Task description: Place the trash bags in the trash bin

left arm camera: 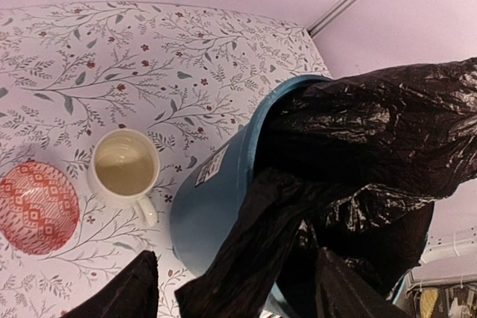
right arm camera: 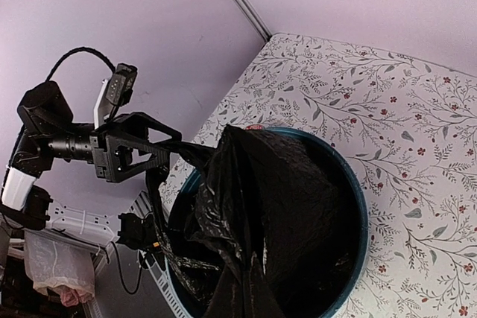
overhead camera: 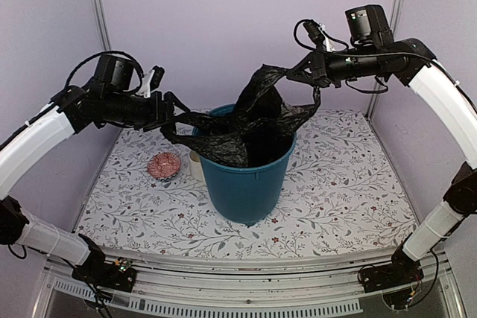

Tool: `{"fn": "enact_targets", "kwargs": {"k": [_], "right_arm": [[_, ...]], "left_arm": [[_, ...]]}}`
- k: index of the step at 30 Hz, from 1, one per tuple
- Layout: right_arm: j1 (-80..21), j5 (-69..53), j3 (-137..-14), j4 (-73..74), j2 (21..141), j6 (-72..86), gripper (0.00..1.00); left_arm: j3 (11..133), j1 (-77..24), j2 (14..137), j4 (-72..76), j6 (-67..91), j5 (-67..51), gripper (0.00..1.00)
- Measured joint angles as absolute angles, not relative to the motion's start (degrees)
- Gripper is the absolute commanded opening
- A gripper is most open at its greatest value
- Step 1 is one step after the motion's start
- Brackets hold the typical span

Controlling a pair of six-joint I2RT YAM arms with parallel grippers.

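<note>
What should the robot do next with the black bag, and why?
Probably the left gripper should close on the fold of black bag lying between its open fingers. That side hangs out over the rim of the teal bucket, while the right gripper, shut on the bag, holds another part above the bucket. With both sides held, the bag could be lowered in.

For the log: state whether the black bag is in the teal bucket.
Partly in. The crinkly black plastic bag hangs into the round teal plastic bucket, but its top is stretched above the rim.
</note>
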State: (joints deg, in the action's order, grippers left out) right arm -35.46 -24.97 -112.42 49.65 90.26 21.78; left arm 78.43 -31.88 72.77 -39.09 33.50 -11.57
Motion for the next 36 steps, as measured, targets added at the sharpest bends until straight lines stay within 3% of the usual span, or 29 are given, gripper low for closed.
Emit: {"fn": "enact_targets", "kwargs": {"k": [3,6,14,23,36], "right_arm": [[-34.74,-25.39,-112.42,49.63,90.52,21.69,0.03],[-34.0,-25.63,-112.44,49.63,90.52,21.67,0.03],[-32.62,-25.93,-112.44,49.06,91.09,21.67,0.02],[-26.04,-27.18,-114.28,43.99,94.89,23.42,0.02],[-25.41,-30.48,-117.58,40.86,108.66,24.95,0.02]], "left_arm": [[78.76,-31.75,75.61,-36.67,30.81,-14.85,0.67],[78.81,-31.7,77.08,-35.75,28.45,-17.61,0.54],[80.71,-31.59,77.52,-35.0,23.77,-19.29,0.0],[84.38,-30.79,78.13,-34.15,22.35,-13.82,0.0],[86.39,-27.35,86.15,-36.07,25.52,-5.98,0.0]]}}
